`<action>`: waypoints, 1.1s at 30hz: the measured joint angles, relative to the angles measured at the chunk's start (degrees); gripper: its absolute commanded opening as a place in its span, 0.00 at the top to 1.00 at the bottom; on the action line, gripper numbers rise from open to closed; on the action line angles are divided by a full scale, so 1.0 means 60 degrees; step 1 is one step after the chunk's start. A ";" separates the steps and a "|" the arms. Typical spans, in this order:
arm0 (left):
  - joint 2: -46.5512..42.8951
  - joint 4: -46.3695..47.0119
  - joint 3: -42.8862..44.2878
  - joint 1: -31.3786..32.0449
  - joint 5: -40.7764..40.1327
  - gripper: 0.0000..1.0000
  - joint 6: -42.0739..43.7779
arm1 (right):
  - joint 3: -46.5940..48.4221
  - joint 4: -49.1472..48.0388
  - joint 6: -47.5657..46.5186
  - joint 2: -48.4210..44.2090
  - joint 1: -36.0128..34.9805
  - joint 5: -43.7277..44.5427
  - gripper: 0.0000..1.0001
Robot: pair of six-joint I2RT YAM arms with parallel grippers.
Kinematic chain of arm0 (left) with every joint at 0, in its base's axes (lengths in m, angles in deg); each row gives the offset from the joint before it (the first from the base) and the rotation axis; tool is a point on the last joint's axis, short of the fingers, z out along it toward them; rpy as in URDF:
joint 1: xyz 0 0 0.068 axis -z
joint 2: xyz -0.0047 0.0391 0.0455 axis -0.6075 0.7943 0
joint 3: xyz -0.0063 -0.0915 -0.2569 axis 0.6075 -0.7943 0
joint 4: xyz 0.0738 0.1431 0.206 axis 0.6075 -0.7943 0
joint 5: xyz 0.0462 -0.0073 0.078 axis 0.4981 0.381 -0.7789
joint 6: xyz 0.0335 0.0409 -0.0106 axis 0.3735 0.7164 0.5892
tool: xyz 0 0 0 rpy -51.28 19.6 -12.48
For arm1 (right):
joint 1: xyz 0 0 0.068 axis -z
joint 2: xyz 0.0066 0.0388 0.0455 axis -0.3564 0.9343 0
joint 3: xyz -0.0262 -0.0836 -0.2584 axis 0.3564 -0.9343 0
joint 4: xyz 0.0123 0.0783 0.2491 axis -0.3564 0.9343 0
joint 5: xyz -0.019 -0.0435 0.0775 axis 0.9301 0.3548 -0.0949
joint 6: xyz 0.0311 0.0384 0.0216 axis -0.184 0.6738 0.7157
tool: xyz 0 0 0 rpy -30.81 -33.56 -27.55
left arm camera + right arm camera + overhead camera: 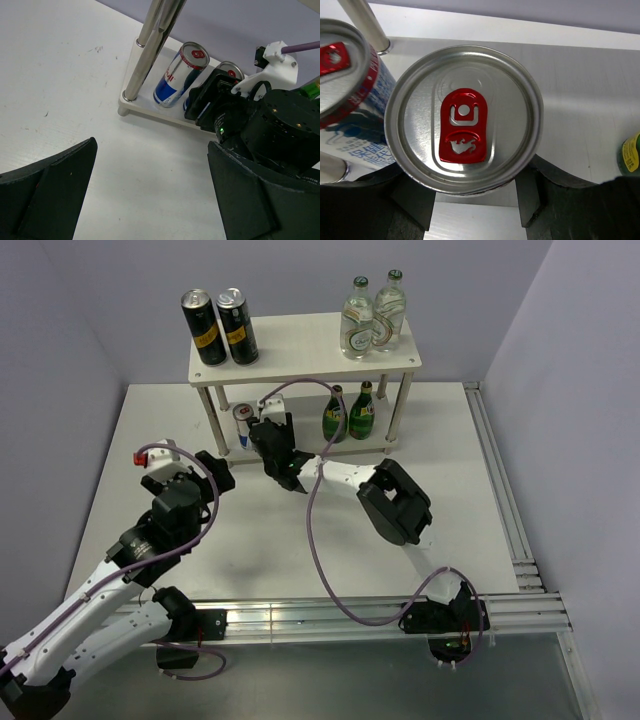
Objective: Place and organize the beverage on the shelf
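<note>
The pale two-tier shelf (300, 345) stands at the back. Two clear bottles (372, 316) are on its top right. Two green bottles (349, 414) stand on the lower board at the right. A silver red-topped can (243, 425) stands on the lower left. My right gripper (270, 435) reaches under the top board. In the right wrist view the right gripper (475, 200) is shut on the second silver can (463, 120), which stands upright on the lower board (580, 90) beside the first can (345, 75). My left gripper (188, 472) is open and empty over the table, as its wrist view (150, 200) shows.
Two tall black cans (221, 328) stand on the top board at the left. A shelf leg (145, 50) stands just left of the cans. A green bottle's labelled body is well to the right of my right fingers. A metal rail (500, 500) runs along the table's right edge.
</note>
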 measured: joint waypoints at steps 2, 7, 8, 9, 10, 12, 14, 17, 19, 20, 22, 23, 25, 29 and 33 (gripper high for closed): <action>-0.0004 0.0025 -0.0004 0.0004 0.0004 0.01 0.0000 | 0.0033 -0.0018 -0.0018 0.0102 0.0018 0.0022 1.00; 0.0015 0.0036 -0.0007 0.0055 -0.0004 0.01 0.0000 | 0.0160 -0.0062 -0.0055 0.0219 0.0055 0.0171 1.00; 0.0015 0.0040 -0.0007 0.0066 -0.0004 0.01 0.0000 | 0.0164 -0.0109 -0.0058 0.0226 0.0058 0.0182 0.98; 0.0015 0.0040 -0.0007 0.0076 -0.0004 0.01 0.0000 | 0.0164 -0.0124 -0.0062 0.0237 0.0058 0.0186 0.91; 0.0015 0.0040 -0.0007 0.0084 -0.0007 0.01 0.0000 | 0.0164 -0.0127 -0.0062 0.0240 0.0058 0.0186 0.83; 0.0015 0.0044 -0.0007 0.0102 -0.0007 0.01 0.0004 | 0.0164 -0.0127 -0.0058 0.0244 0.0058 0.0208 0.51; 0.0015 0.0040 -0.0007 0.0120 -0.0011 0.01 0.0004 | 0.0164 -0.0127 -0.0051 0.0244 0.0058 0.0244 0.38; 0.0015 0.0040 -0.0007 0.0146 -0.0033 0.01 0.0004 | 0.0164 -0.0117 0.0000 0.0244 0.0058 0.0259 0.31; 0.0015 0.0040 -0.0007 0.0164 -0.0040 0.01 0.0000 | 0.0164 -0.0211 0.0022 0.0244 0.0058 0.0331 0.27; 0.0015 0.0040 -0.0007 0.0171 -0.0044 0.01 0.0000 | 0.0164 -0.0321 0.0033 0.0244 0.0058 0.0368 0.26; 0.0015 0.0040 -0.0007 0.0182 -0.0044 0.01 0.0000 | 0.0164 -0.0393 0.0029 0.0244 0.0058 0.0397 0.23; 0.0015 0.0040 -0.0007 0.0189 -0.0047 0.01 0.0000 | 0.0160 -0.0404 0.0033 0.0244 0.0058 0.0404 0.23; 0.0015 0.0040 -0.0007 0.0193 -0.0047 0.01 0.0000 | 0.0157 -0.0423 0.0055 0.0244 0.0058 0.0423 0.22; 0.0033 0.0040 -0.0007 0.0208 -0.0091 0.01 0.0000 | -0.0047 -0.0492 0.0135 0.0182 0.0058 0.0423 0.06; 0.0146 0.0025 -0.0007 0.0215 -0.0127 0.01 -0.0007 | -0.0590 -0.0557 0.0240 -0.0036 0.0047 0.0346 0.00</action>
